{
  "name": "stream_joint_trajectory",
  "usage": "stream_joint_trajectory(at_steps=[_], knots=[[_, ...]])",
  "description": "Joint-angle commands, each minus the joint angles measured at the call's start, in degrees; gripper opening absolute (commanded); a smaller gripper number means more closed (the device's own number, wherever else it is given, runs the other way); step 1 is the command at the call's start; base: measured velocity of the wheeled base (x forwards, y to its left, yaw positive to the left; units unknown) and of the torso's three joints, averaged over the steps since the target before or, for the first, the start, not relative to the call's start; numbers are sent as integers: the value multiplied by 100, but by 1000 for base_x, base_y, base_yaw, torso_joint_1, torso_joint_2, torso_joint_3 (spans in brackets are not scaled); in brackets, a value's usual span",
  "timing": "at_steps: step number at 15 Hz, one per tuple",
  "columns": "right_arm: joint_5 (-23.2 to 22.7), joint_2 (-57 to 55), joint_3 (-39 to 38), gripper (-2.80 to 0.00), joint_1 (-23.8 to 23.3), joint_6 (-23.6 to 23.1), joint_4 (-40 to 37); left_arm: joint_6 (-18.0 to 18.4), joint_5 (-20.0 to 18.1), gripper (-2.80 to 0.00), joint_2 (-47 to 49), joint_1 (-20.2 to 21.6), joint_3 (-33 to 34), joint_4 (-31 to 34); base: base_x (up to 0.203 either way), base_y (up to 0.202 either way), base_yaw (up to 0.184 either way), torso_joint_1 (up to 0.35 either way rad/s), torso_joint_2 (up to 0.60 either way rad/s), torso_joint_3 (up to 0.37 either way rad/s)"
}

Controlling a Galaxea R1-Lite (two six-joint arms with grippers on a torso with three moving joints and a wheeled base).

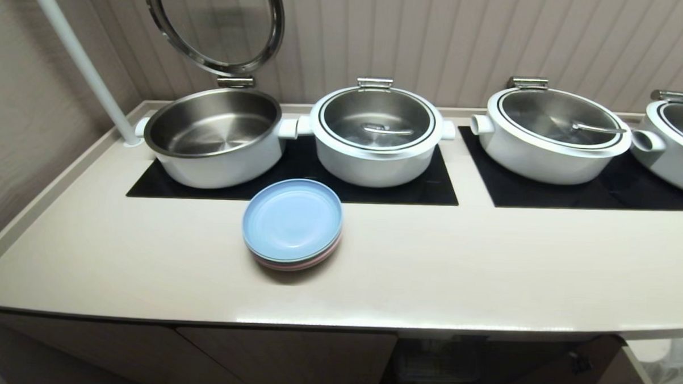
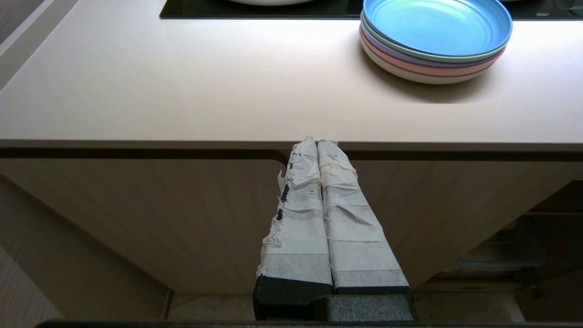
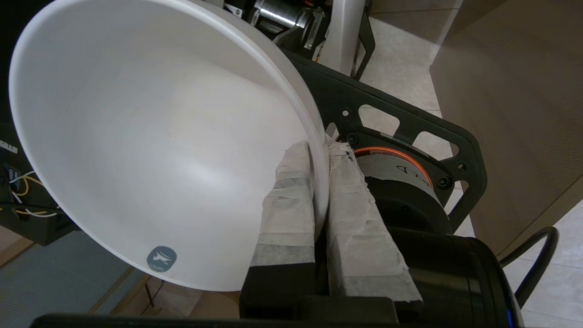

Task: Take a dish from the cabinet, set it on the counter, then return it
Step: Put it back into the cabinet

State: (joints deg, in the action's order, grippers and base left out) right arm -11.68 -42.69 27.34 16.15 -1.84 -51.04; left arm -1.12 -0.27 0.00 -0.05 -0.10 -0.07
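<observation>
**White bowl gripped below the tabletop edge**

The cream tabletop carries four white lidded pots on black hob panels; the leftmost pot stands with its lid raised. A stack of plates, pale blue on top, sits near the front. Below, the cabinet shows a beige door. The right gripper pinches the white bowl by its rim, one finger inside, one outside, bowl tilted over the floor. The left gripper, fingers pressed together and holding nothing, points at the tabletop edge.
</observation>
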Motion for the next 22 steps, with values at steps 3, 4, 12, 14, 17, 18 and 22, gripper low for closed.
stream_joint_trajectory(at_steps=[3,4,12,14,17,18,22], knots=[[-6,-11,-1,-280,7,-1,-29,-2,0,-280,0,-4,1,-1,0,0,0,-40,73,36],[-10,-11,8,-280,4,-1,-29,-2,0,-280,0,3,1,-1,0,0,0,-38,83,39],[-1,-2,1,-280,2,-1,-32,-2,0,-280,0,-4,1,-1,0,0,0,-52,124,58],[-6,5,5,-280,11,-1,-37,-2,0,-280,0,2,1,-1,0,0,0,-49,115,59],[-2,-2,-1,-280,11,-1,-37,-2,0,-280,0,-4,1,-1,0,0,0,-69,147,74],[-2,-2,7,-280,11,-1,-37,-2,0,-280,0,3,1,-1,0,0,0,-75,176,82],[-1,-2,8,-280,20,-1,-37,-2,-6,-280,0,-1,1,-1,0,0,0,-68,154,77]])
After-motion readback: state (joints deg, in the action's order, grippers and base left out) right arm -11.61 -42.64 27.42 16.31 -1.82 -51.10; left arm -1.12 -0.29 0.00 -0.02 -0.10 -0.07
